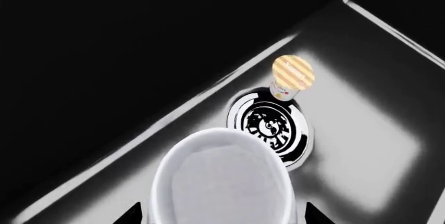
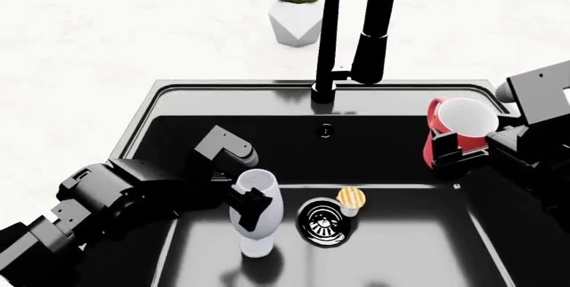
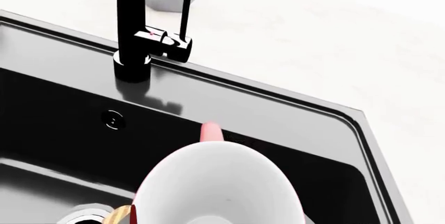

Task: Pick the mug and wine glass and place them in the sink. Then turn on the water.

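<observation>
Gripped by the left end effector [image 2: 252, 205], the wine glass [image 2: 255, 217] stands upright inside the sink [image 2: 405, 250] beside the drain [image 2: 322, 222]. Right end effector [image 2: 463, 148] clamps the mug [image 2: 456, 129] above the sink's rim.

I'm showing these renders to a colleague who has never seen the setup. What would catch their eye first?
Probably the red mug, held in the right hand above the sink's right rim. Next, the pale wine glass, gripped upright by the left hand inside the basin, beside the chrome drain and a small striped-lid bottle. Behind, the tall black faucet stands near a potted succulent.
</observation>
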`<state>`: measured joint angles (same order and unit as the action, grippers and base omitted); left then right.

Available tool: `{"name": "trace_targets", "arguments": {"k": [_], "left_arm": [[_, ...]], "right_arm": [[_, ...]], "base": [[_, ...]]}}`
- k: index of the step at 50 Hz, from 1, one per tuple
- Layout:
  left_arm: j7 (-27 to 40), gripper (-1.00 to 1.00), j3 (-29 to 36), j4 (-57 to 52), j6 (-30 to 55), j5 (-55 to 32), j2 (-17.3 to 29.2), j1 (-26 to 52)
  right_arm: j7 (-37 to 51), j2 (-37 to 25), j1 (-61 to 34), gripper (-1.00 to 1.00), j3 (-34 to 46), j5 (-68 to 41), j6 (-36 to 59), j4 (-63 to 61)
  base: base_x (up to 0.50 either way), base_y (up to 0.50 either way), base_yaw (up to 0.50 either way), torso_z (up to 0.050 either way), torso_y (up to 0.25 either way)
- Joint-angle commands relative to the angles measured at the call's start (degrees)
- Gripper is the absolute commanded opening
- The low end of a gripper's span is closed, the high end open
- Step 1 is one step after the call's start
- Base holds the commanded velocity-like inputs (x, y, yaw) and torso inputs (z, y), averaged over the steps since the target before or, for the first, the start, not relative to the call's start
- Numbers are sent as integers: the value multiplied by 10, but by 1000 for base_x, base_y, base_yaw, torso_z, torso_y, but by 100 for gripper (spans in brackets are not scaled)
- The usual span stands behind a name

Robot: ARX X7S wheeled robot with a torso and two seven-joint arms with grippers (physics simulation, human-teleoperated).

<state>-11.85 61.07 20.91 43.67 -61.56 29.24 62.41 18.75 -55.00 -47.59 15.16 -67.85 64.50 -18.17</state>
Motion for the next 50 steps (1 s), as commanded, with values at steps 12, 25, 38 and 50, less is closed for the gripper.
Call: {"name": "trace_targets", "arguments": {"k": [12, 25, 38, 50], "left_arm": [[0, -100, 3, 10, -9, -3, -3, -10], [-1, 100, 3, 14, -8, -3, -5, -10], [5, 100, -4, -5, 3, -12, 3, 2], [15, 100, -14, -27, 13, -24, 12, 18]], "right_arm": [[-6, 2, 1, -100, 2, 17, -5, 0], [-7, 0, 0, -100, 3, 16, -6, 1], [-5, -5, 0, -100, -1, 9, -5, -3], [-5, -4, -5, -100, 1, 8, -5, -2]], "base": [[0, 0, 0, 0, 0], [0, 0, 0, 0, 0], [0, 0, 0, 0, 0], [0, 0, 0, 0, 0]]}}
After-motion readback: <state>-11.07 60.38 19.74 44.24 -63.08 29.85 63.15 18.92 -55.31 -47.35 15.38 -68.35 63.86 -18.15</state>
